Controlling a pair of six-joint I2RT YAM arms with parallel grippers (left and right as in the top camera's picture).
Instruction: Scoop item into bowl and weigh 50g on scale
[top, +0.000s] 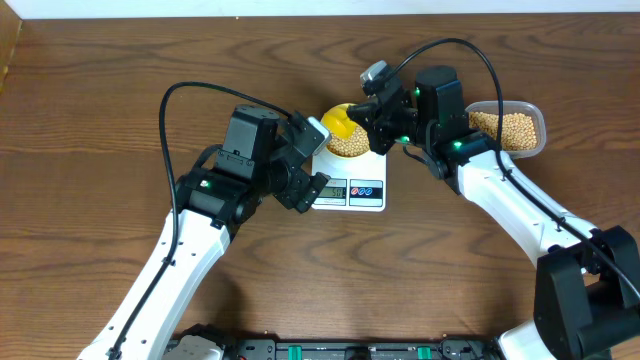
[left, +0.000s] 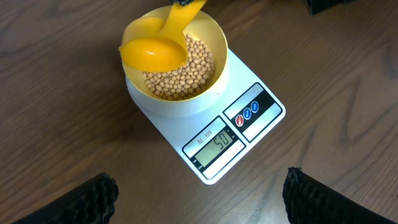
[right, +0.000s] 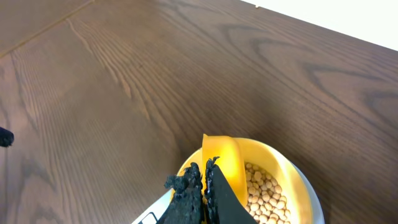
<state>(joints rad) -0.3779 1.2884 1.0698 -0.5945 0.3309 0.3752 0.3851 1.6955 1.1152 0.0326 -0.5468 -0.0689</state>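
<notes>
On scale (left: 249, 134) display: "50".

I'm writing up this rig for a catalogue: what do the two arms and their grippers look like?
Both arms have white lower links and black upper joints with small green lights. A black cable loops over each. The left gripper has black, rough-textured fingers; the right gripper looks the same.

The scale (left: 211, 127) is white and flat, lying on the wooden counter (left: 68, 137) with its grey display reading 50 and round buttons beside it. The pale-yellow bowl (left: 217, 46) stands upright on its platform, about as wide as the platform itself. Small round tan beans (left: 186, 71) fill the bowl partway in a grainy heap. More of the same beans (top: 510, 128) lie well apart, to the scale's right.
</notes>
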